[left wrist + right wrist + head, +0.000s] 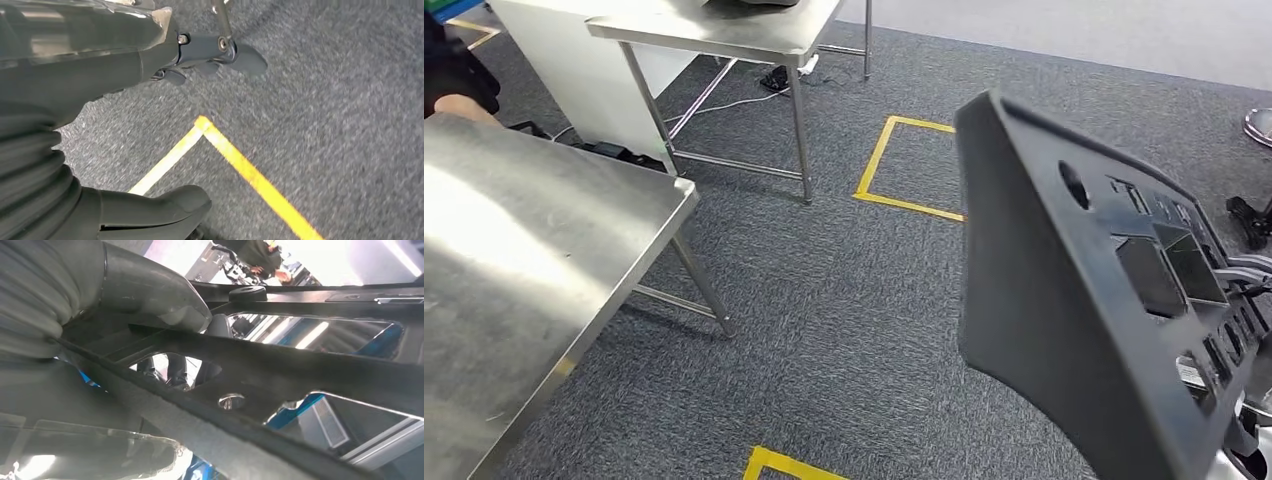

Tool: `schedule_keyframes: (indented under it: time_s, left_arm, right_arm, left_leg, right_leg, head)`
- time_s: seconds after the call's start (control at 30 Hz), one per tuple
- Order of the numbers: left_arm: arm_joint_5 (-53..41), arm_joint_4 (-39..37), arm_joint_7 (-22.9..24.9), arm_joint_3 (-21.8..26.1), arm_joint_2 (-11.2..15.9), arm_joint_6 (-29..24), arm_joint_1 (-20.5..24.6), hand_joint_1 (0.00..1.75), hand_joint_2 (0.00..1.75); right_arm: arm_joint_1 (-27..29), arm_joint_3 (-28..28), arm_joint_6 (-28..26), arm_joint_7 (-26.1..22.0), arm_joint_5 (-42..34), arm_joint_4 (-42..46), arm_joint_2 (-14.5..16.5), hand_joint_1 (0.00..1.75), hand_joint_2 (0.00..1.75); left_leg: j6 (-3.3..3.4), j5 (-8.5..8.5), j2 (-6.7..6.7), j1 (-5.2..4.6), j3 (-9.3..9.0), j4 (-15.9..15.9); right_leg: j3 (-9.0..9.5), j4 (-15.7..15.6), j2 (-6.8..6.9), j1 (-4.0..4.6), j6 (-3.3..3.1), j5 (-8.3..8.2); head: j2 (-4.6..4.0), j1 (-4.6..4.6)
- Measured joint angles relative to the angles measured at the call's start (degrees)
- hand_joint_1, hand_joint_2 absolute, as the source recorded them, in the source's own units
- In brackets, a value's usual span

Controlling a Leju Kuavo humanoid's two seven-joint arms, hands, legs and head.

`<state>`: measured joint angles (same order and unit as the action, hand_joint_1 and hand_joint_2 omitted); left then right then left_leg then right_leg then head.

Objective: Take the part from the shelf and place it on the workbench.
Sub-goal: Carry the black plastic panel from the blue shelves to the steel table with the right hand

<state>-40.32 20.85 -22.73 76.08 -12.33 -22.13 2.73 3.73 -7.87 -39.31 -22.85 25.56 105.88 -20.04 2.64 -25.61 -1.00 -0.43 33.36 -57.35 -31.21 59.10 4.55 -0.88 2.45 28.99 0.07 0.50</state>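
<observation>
- held up close under the head camera, the black part (1064, 300) is a big moulded panel with cut-outs, tilted on edge over the grey carpet (844, 290) at the robot's right, well apart from the workbench (514, 260).
- right hand (150, 300) grips the part from behind: in the right wrist view the thick thumb lies over a rib of the panel and dark fingers (172, 371) show through a cut-out. the hold looks to sit near one end, so i judge the long panel could swing or twist in the grasp.
- left hand (210, 55) hangs over the carpet and a corner of yellow floor tape (205, 125), holding nothing; its fingers are apart from the thumb.
- risk one: the far edge of the panel sticks out well ahead of the hand, so a turn toward the bench could knock it against the steel edge and lever it loose.
- risk two: set down on its narrow edge, the panel would likely topple; it wants laying flat, well in from the bench corner (686, 190).
- risk three: a person's hand (459, 108) rests at the far bench edge and could be struck by the panel.
- a second steel table (754, 40) stands further off; setting the part there would miss the task.
</observation>
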Motion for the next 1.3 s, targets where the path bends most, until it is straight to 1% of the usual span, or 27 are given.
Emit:
schedule_keyframes:
  time_s: [0.03, 0.1, 0.13, 0.17, 0.2, 0.27, 0.3, 0.33, 0.37, 0.47, 0.53, 0.6, 0.63, 0.67, 0.7, 0.73, 0.77, 0.83, 0.9, 0.97, 1.0, 1.03, 1.1, 1.17, 1.2, 1.23, 1.3]
  left_arm:
    - [-0.16, -0.01, -0.09, -0.01, 0.12, 0.19, 0.03, 0.0, 1.75]
    - [-0.5, -0.15, -0.27, -0.07, 0.35, 0.63, 0.09, 0.0, 1.75]
    - [-0.67, -0.31, -0.42, -0.11, 0.44, 0.81, 0.08, 0.0, 1.75]
    - [-0.79, -0.5, -0.62, -0.16, 0.49, 0.92, 0.06, 0.0, 1.75]
    - [-0.92, -0.72, -0.83, -0.2, 0.56, 1.02, 0.04, 0.0, 1.75]
    - [-1.16, -1.1, -1.14, -0.23, 0.77, 1.22, 0.03, 0.0, 1.75]
    - [-1.28, -1.27, -1.2, -0.26, 0.93, 1.36, 0.05, 0.0, 1.75]
    - [-1.4, -1.45, -1.27, -0.27, 1.08, 1.46, 0.08, 0.0, 1.75]
    - [-1.51, -1.64, -1.34, -0.28, 1.23, 1.54, 0.11, 0.0, 1.75]
    - [-1.62, -2.26, -1.48, -0.27, 1.5, 1.45, 0.09, 0.0, 1.75]
    - [-1.62, -2.65, -1.62, -0.27, 1.59, 1.37, 0.24, 0.0, 1.75]
    - [-1.65, -3.03, -1.88, -0.3, 1.59, 1.37, 0.53, 0.0, 1.75]
    - [-1.67, -3.19, -1.98, -0.31, 1.57, 1.38, 0.63, 0.0, 1.75]
    - [-1.7, -3.33, -2.05, -0.32, 1.56, 1.4, 0.69, 0.0, 1.75]
    - [-1.74, -3.44, -2.08, -0.33, 1.57, 1.43, 0.71, 0.0, 1.75]
    - [-1.78, -3.53, -2.09, -0.34, 1.6, 1.45, 0.71, 0.0, 1.75]
    - [-1.86, -3.6, -2.09, -0.36, 1.65, 1.47, 0.72, 0.0, 1.75]
    - [-2.13, -3.73, -2.1, -0.45, 1.79, 1.52, 0.89, 0.0, 1.75]
    - [-2.42, -3.87, -2.11, -0.62, 1.89, 1.58, 1.11, 0.0, 1.75]
    - [-2.56, -4.02, -2.12, -0.77, 1.92, 1.6, 1.16, 0.0, 1.75]
    - [-2.64, -4.1, -2.13, -0.82, 1.93, 1.6, 1.18, 0.0, 1.75]
    - [-2.69, -4.17, -2.15, -0.84, 1.96, 1.62, 1.21, 0.0, 1.75]
    - [-2.86, -4.34, -2.19, -0.99, 2.06, 1.81, 1.34, 0.0, 1.75]
    - [-3.14, -4.61, -2.2, -1.31, 2.13, 2.11, 1.39, 0.0, 1.75]
    - [-3.28, -4.77, -2.21, -1.5, 2.11, 2.24, 1.38, 0.0, 1.75]
    - [-3.43, -4.91, -2.21, -1.66, 2.1, 2.34, 1.37, 0.0, 1.75]
    - [-3.64, -5.11, -2.21, -1.9, 2.16, 2.46, 1.37, 0.0, 1.75]
  right_arm:
    - [0.37, -0.31, -0.13, 0.04, 0.0, 0.13, -0.31, 1.75, 1.75]
    - [1.47, -1.15, -0.38, 0.13, -0.07, 0.48, -0.86, 1.75, 1.75]
    - [2.15, -1.66, -0.43, 0.18, -0.2, 0.74, -1.15, 1.75, 1.75]
    - [2.77, -2.18, -0.44, 0.25, -0.34, 1.05, -1.43, 1.75, 1.75]
    - [3.23, -2.72, -0.45, 0.29, -0.49, 1.47, -1.77, 1.75, 1.75]
    - [3.43, -3.75, -0.42, 0.36, -0.52, 2.56, -2.61, 1.75, 1.75]
    - [3.18, -4.17, -0.36, 0.44, -0.33, 3.11, -3.06, 1.75, 1.75]
    - [2.75, -4.43, -0.11, 0.61, 0.05, 3.61, -3.54, 1.75, 1.75]
    - [2.11, -4.52, 0.32, 0.9, 0.61, 3.98, -3.99, 1.75, 1.75]
    - [-1.18, -4.03, 2.2, 1.92, 2.92, 4.39, -5.23, 1.75, 1.75]
    - [-4.18, -2.99, 3.15, 2.42, 4.59, 4.35, -6.0, 1.75, 1.75]
    - [-7.22, -1.39, 3.71, 2.94, 5.79, 4.1, -6.73, 1.75, 1.75]
    - [-8.72, -0.51, 3.9, 3.22, 6.17, 3.89, -7.05, 1.75, 1.75]
    - [-10.14, 0.38, 4.08, 3.5, 6.43, 3.65, -7.32, 1.75, 1.75]
    - [-11.48, 1.23, 4.26, 3.77, 6.64, 3.42, -7.53, 1.75, 1.75]
    - [-12.67, 2.02, 4.44, 4.04, 6.81, 3.22, -7.69, 1.75, 1.75]
    - [-13.74, 2.73, 4.59, 4.27, 6.99, 3.05, -7.84, 1.75, 1.75]
    - [-15.65, 3.94, 4.73, 4.71, 7.52, 2.83, -8.09, 1.75, 1.75]
    - [-17.2, 5.1, 4.79, 5.18, 8.24, 2.67, -8.27, 1.75, 1.75]
    - [-18.3, 6.17, 4.82, 5.55, 8.74, 2.58, -8.35, 1.75, 1.75]
    - [-18.69, 6.61, 4.82, 5.66, 8.86, 2.55, -8.39, 1.75, 1.75]
    - [-19.06, 6.93, 4.81, 5.72, 8.93, 2.53, -8.51, 1.75, 1.75]
    - [-19.57, 7.45, 4.8, 5.93, 9.2, 2.44, -8.73, 1.75, 1.75]
    - [-19.76, 8.02, 4.81, 6.31, 9.71, 2.31, -8.84, 1.75, 1.75]
    - [-19.77, 8.35, 4.81, 6.51, 10.01, 2.25, -8.86, 1.75, 1.75]
    - [-19.81, 8.67, 4.82, 6.7, 10.28, 2.21, -8.91, 1.75, 1.75]
    - [-20.02, 9.2, 4.84, 7.1, 10.64, 2.21, -9.16, 1.75, 1.75]
  left_leg:
    - [0.34, 0.22, 0.45, 0.18, -0.28, 0.33]
    - [0.63, 0.32, 1.55, 0.25, -0.35, 0.42]
    - [0.67, 0.3, 2.25, 0.25, -0.34, 0.41]
    - [0.69, 0.29, 2.99, 0.26, -0.36, 0.39]
    - [0.66, 0.29, 3.74, 0.3, -0.4, 0.35]
    - [0.39, 0.15, 5.13, 0.48, -0.46, 0.06]
    - [0.08, -0.05, 5.74, 0.43, -0.35, -0.31]
    - [-0.28, -0.24, 6.27, 0.37, -0.14, -0.65]
    - [-0.65, -0.36, 6.72, 0.3, 0.1, -0.9]
    - [-1.41, -0.38, 7.36, 0.46, 0.51, -1.07]
    - [-1.84, -2.11, 5.26, 0.49, 1.78, -3.71]
    - [-2.2, -5.78, 2.42, 0.52, 5.38, -10.69]
    - [-2.29, -7.3, 1.77, 0.58, 7.44, -14.53]
    - [-2.28, -7.86, 1.5, 0.62, 8.84, -17.02]
    - [-2.21, -7.3, 1.37, 0.61, 9.19, -17.42]
    - [-2.07, -5.73, 1.19, 0.59, 8.31, -15.48]
    - [-1.85, -3.63, 0.62, 0.54, 6.45, -11.79]
    - [-1.36, -0.71, -1.41, 0.13, 2.7, -4.42]
    - [-0.89, -0.15, -2.16, -0.37, 1.56, -1.7]
    - [-0.3, 0.11, -0.95, -0.37, 1.53, -1.32]
    - [0.08, 0.31, -0.38, -0.28, 1.29, -0.95]
    - [0.44, 0.54, 0.16, -0.11, 1.02, -0.59]
    - [0.86, 0.79, 1.29, 0.06, 0.73, -0.27]
    - [0.94, 0.81, 2.64, 0.12, 0.75, -0.31]
    - [0.92, 0.81, 3.36, 0.16, 0.74, -0.35]
    - [0.86, 0.78, 4.1, 0.26, 0.69, -0.42]
    - [0.46, 0.59, 5.57, 0.51, 0.69, -0.76]
  right_leg:
    - [-1.04, 2.28, -1.44, -0.04, -0.09, 1.15]
    - [-4.73, 9.78, -3.78, -0.15, -0.56, 4.16]
    - [-6.6, 13.33, -4.17, -0.17, -0.55, 5.25]
    - [-7.76, 15.27, -4.31, -0.2, -0.28, 5.6]
    - [-7.84, 14.93, -4.37, -0.29, 0.21, 5.02]
    - [-4.81, 7.87, -5.4, -0.76, 1.62, 1.75]
    - [-2.96, 3.87, -6.35, -0.94, 2.04, 0.19]
    - [-1.57, 1.02, -7.08, -1.07, 2.01, -0.88]
    - [-0.88, -0.37, -7.56, -1.05, 1.66, -1.35]
    - [-0.74, -0.51, -6.43, -0.95, 0.22, -1.64]
    - [-0.71, -0.63, -5.44, -1.11, -0.57, -1.76]
    - [-0.76, -0.65, -4.31, -0.85, -1.14, -1.7]
    - [-0.79, -0.64, -3.68, -0.67, -1.27, -1.66]
    - [-0.79, -0.64, -3.04, -0.53, -1.33, -1.62]
    - [-0.74, -0.63, -2.37, -0.42, -1.39, -1.56]
    - [-0.64, -0.63, -1.73, -0.35, -1.46, -1.49]
    - [-0.49, -0.63, -1.13, -0.3, -1.52, -1.42]
    - [-0.29, -0.59, -0.06, 0.04, -1.38, -1.19]
    - [-0.23, -0.58, 0.94, 0.34, -0.98, -0.96]
    - [-0.14, -0.58, 1.77, 0.39, -0.48, -0.73]
    - [-0.22, -0.12, 1.27, 0.34, -0.28, -0.36]
    - [-0.82, 1.33, 0.12, 0.31, -0.27, 0.43]
    - [-3.91, 7.74, -2.93, 0.15, -0.62, 3.06]
    - [-7.7, 14.65, -4.13, 0.06, -0.6, 5.12]
    - [-8.49, 15.65, -4.23, -0.05, -0.22, 5.04]
    - [-8.16, 14.34, -4.29, -0.21, 0.39, 4.05]
    - [-4.9, 6.61, -5.36, -0.86, 1.87, 0.54]
  head:
    - [0.0, -0.11]
    - [0.0, -0.29]
    - [0.0, -0.38]
    - [0.0, -0.38]
    - [0.0, -0.38]
    - [0.0, -0.42]
    - [0.0, -0.5]
    - [0.0, -0.54]
    - [0.0, -0.57]
    - [0.0, -0.54]
    - [0.0, -0.22]
    - [0.0, 0.16]
    - [0.0, 0.22]
    - [0.0, 0.22]
    - [0.0, 0.22]
    - [0.0, 0.22]
    - [0.0, 0.23]
    - [0.0, 0.2]
    - [0.0, 0.14]
    - [0.0, 0.14]
    - [0.0, 0.09]
    - [0.0, 0.05]
    - [0.0, -0.22]
    - [0.0, -0.37]
    - [0.0, -0.36]
    - [0.0, -0.36]
    - [0.0, -0.41]
